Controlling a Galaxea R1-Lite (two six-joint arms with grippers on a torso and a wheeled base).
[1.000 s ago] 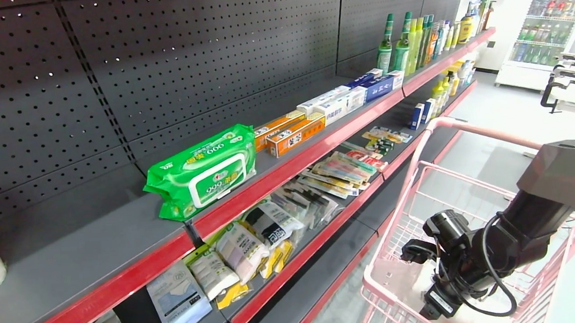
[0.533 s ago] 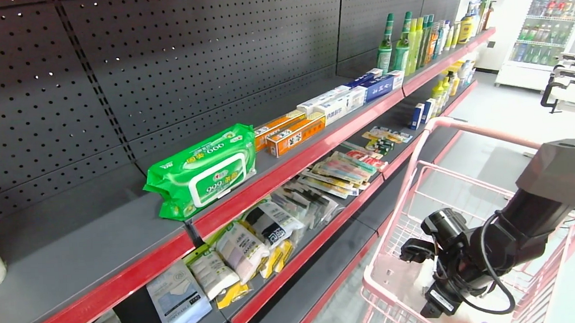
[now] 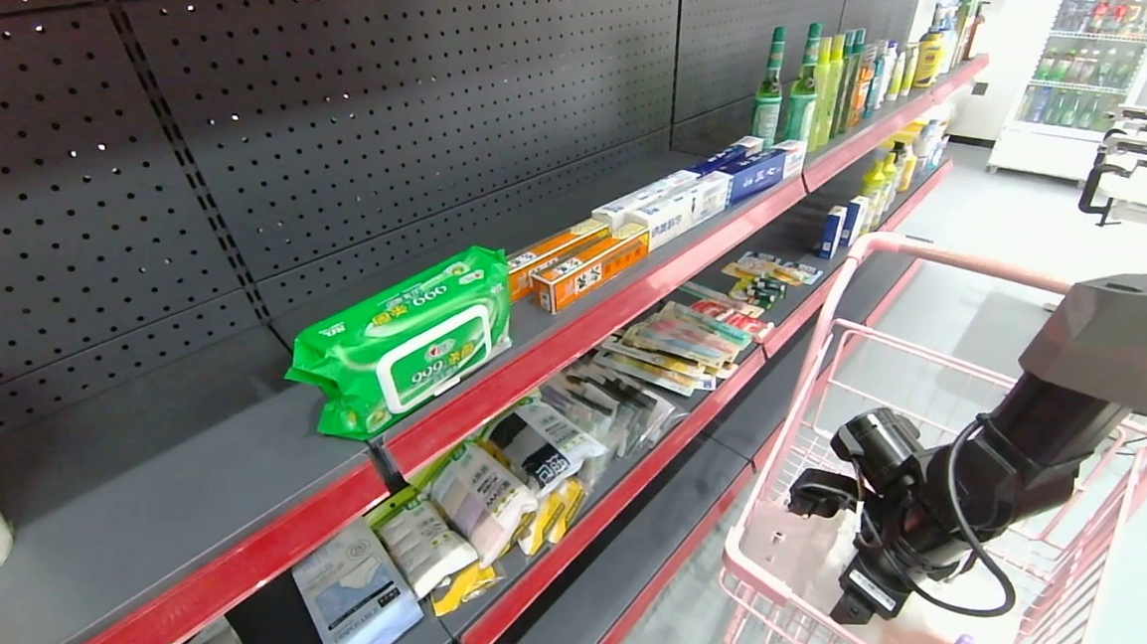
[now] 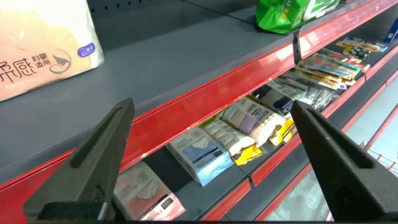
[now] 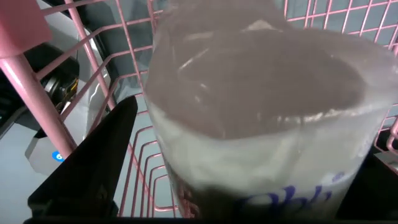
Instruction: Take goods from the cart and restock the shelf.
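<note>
A pink wire cart (image 3: pixel 929 265) stands to the right of the dark shelf (image 3: pixel 194 465) with red edges. My right gripper (image 3: pixel 861 588) reaches down into the cart's near corner. In the right wrist view it (image 5: pixel 242 186) is open around a white plastic-wrapped pack (image 5: pixel 261 112), which spans the space between the fingers. My left gripper (image 4: pixel 211 180) hangs open in front of the shelf's red edge (image 4: pixel 205 93), with nothing between its fingers.
A green wipes pack (image 3: pixel 401 343) lies on the top shelf, with boxes (image 3: pixel 590 261) and bottles (image 3: pixel 808 84) farther right. A paper roll pack (image 4: pixel 43 43) sits at the shelf's left end. Bagged goods (image 3: pixel 485 497) fill the lower shelf. Bare shelf lies left of the wipes.
My right arm has shifted a little to the left inside the cart. The left gripper and the shelf goods have not moved.
</note>
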